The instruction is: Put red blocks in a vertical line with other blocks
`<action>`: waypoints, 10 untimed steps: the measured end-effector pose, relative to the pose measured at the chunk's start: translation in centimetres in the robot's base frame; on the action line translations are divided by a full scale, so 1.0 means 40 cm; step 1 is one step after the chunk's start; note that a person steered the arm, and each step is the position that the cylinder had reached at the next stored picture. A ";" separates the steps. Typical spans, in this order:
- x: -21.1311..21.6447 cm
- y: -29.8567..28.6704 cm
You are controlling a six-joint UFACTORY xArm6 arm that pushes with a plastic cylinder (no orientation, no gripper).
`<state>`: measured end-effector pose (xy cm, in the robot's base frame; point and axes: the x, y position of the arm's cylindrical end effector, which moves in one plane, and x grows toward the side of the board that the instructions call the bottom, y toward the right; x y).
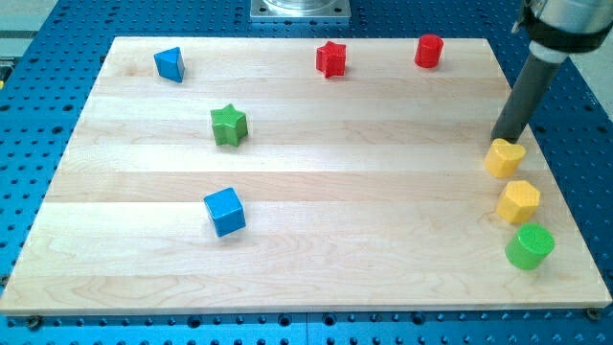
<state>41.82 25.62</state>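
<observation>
A red star block (330, 58) and a red cylinder (428, 50) lie near the view's top edge of the wooden board (316, 192). At the view's right, a yellow heart-shaped block (504, 158), a yellow hexagon block (518, 202) and a green cylinder (530, 246) stand in a rough vertical line. My tip (501, 140) rests just above the yellow heart block, touching or almost touching its upper edge.
A blue triangle block (170, 64) lies at the top left, a green star block (229, 125) below it, and a blue cube (224, 211) lower still. A blue perforated table (38, 144) surrounds the board.
</observation>
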 end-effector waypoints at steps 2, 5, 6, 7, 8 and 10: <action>0.043 -0.047; -0.087 -0.173; -0.095 -0.438; -0.293 -0.514; -0.455 -0.467; -0.528 -0.318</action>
<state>20.69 12.90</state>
